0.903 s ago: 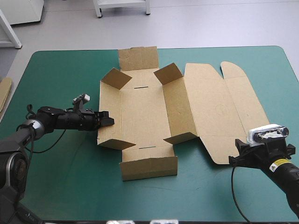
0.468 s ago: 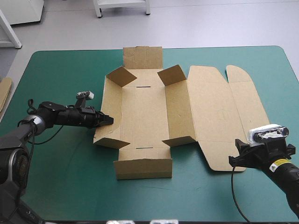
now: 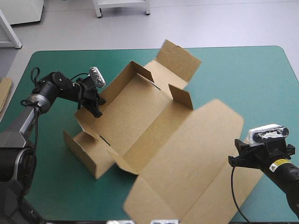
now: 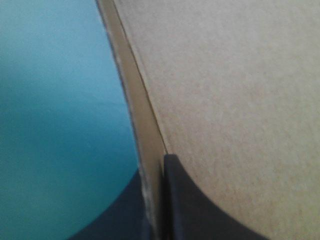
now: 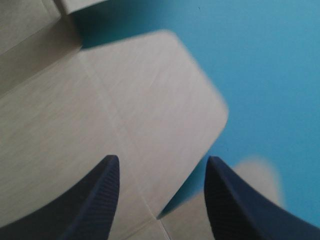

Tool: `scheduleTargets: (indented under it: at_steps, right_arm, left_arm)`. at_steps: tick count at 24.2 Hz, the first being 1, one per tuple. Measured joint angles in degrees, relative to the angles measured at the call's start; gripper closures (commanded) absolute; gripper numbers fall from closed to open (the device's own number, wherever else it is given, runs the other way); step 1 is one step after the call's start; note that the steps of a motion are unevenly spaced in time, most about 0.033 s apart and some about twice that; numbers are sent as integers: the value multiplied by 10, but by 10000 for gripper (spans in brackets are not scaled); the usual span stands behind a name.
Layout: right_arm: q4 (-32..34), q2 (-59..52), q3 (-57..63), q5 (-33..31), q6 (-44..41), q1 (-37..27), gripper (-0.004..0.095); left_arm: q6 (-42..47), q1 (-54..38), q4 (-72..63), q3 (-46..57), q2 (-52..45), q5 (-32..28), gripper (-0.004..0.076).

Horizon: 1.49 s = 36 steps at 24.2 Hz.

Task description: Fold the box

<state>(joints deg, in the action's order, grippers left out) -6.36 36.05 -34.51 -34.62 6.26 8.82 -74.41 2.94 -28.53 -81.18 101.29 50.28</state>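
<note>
- The surface [image 3: 261,79] wears a teal-green cover with rounded corners and fills most of the high view; the cover shows along the far edge, down the right side and at the near left
- Beyond the far edge lies a pale grey floor [image 3: 210,23], where white furniture legs [image 3: 121,7] stand
- The box [image 3: 135,116] lies slantwise across the middle of the surface, from near the far edge down to the near edge, opened out with some walls raised
- Its lid [image 3: 196,158], the broadest panel, spreads toward the near right and reaches the near edge
- The far end flap [image 3: 180,58] stands tilted up; two small corner tabs [image 3: 180,95] rise from the tray part; the other end flap [image 3: 81,149] slopes down to the cover at the near left
- An edge of more board [image 3: 3,91] shows at the surface's left edge
- The left arm [image 3: 56,88] comes in from the left; the left jaws are all but closed, pinching the rim of the box's left wall, one finger [image 4: 200,205] on the inner face and the other on the outer side, with cover just beside it
- The right arm [image 3: 275,168] is at the near right corner; the right jaws stand wide apart with nothing gripped, their fingers [image 5: 95,200] over the lid's rounded corner, with cover just ahead
</note>
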Motion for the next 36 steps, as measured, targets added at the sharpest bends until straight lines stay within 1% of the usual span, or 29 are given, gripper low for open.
scheduleTargets:
  at_steps: [2, 4, 5, 6, 7, 8, 9, 11, 13, 15, 17, 19, 20, 21, 23, 25, 28, 31, 34, 36]
  right_arm:
    - [-5, 0, 0, 0, 0, 0, 413]
    - [-11, 0, 0, 0, 0, 0, 412]
    - [-13, 0, 0, 0, 0, 0, 413]
    - [-13, 0, 0, 0, 0, 0, 412]
    - [-13, 0, 0, 0, 0, 0, 412]
    - [-13, 0, 0, 0, 0, 0, 412]
    - [-13, 0, 0, 0, 0, 0, 413]
    - [-13, 0, 0, 0, 0, 0, 413]
    - [-21, 0, 0, 0, 0, 0, 412]
    - [-31, 0, 0, 0, -1, 0, 413]
    - [-34, 0, 0, 2, -7, 0, 412]
    - [-35, 0, -1, 10, -20, 0, 413]
    - [-36, 2, -7, 11, -24, 0, 413]
    - [-37, 5, -12, 12, -26, 0, 413]
    - [-39, 14, -27, 13, -28, 0, 413]
    - [-39, 30, -46, 6, -28, 0, 413]
    - [-39, 58, -78, -10, -29, 0, 413]
    - [-39, 90, -111, -33, -29, 0, 413]
    - [-39, 123, -150, -60, -29, 0, 420]
    - [-39, 143, -179, -78, -30, 0, 438]
  left_arm:
    - [-15, 25, 45, -27, 2, -11, 732]
    - [-38, 45, 76, -50, 4, -40, 732]
    - [-56, 70, 93, -68, 4, -76, 732]
    - [-62, 84, 98, -73, 4, -97, 732]
    - [-70, 109, 105, -78, 4, -142, 732]
    - [-73, 121, 107, -78, 4, -163, 732]
    - [-77, 144, 109, -79, 5, -207, 732]
    - [-80, 173, 115, -80, 5, -248, 732]
    - [-69, 203, 148, -79, 3, -265, 732]
    - [10, 237, 218, -59, -14, -284, 732]
    - [148, 272, 350, -16, -47, -300, 732]
    - [346, 312, 536, 40, -81, -313, 732]
    - [463, 337, 656, 67, -93, -307, 732]
    - [521, 350, 714, 81, -98, -299, 732]
    - [652, 382, 842, 100, -102, -263, 732]
    - [744, 416, 929, 112, -102, -215, 732]
    - [808, 466, 983, 119, -102, -147, 732]
    - [829, 505, 1001, 123, -103, -95, 732]
    - [843, 536, 1014, 128, -103, -59, 732]
    - [850, 544, 1027, 133, -103, -53, 732]
